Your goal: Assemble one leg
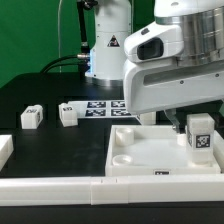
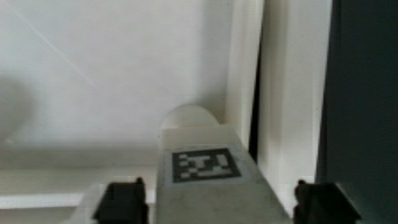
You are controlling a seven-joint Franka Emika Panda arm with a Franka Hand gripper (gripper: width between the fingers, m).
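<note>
Your matte black table top [image 1: 40, 95] fills the scene. A green backdrop [image 1: 30, 40] hangs behind it on the exterior view's left, and the arm's white base [image 1: 105, 45] stands at the far edge. Long white bars [image 1: 60, 188] lie end to end along the near edge. Just behind them is the large flat white square panel [image 1: 150, 152] with round sockets, and a further white piece [image 1: 5, 150] is cut off at the exterior view's left. The marker board [image 1: 105, 106] lies flat on the black surface beyond the panel, near the base.

The small white chunky plastic leg [image 1: 200, 137] with its black-and-white square tag stands upright at the panel's corner on the exterior view's right, directly under the wrist. In the wrist view the two-finger gripper [image 2: 217, 200] straddles it, with the dark fingers [image 2: 121, 200] on either side. Thin pale strips show between pads and leg, so you cannot tell whether the claw is clamped on it or merely around it.

One spare leg [image 1: 31, 117] and a second spare leg [image 1: 68, 114] rest on the table, well apart from the panel, toward the exterior view's left.
</note>
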